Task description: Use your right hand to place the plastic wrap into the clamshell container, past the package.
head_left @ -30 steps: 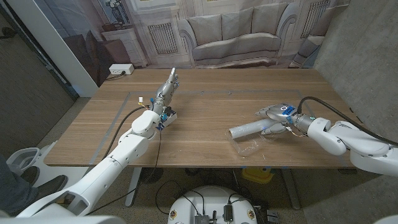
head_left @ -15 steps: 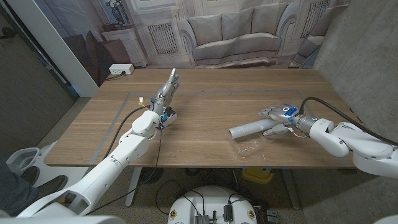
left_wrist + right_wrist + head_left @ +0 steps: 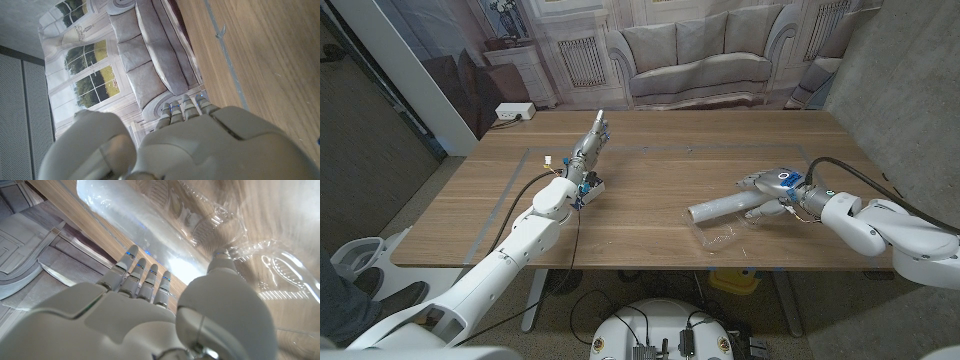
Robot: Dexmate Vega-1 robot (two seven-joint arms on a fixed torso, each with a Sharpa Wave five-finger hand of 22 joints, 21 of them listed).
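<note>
Currently the right hand [image 3: 770,188] rests over one end of the plastic wrap [image 3: 718,208], fingers [image 3: 134,275] and thumb around the roll. Roll lies on the table [image 3: 650,180], just beside the clear clamshell container [image 3: 722,238]. Left hand [image 3: 590,140] empty, fingers straight.

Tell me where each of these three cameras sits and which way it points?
Head view: on the robot's head, looking down the table; both arms, left hand, right hand.
Left wrist view: behind the left hand, facing table and sofa backdrop.
Right wrist view: behind the right hand, facing the plastic wrap roll.
Shared: head and right wrist views show the roll.
</note>
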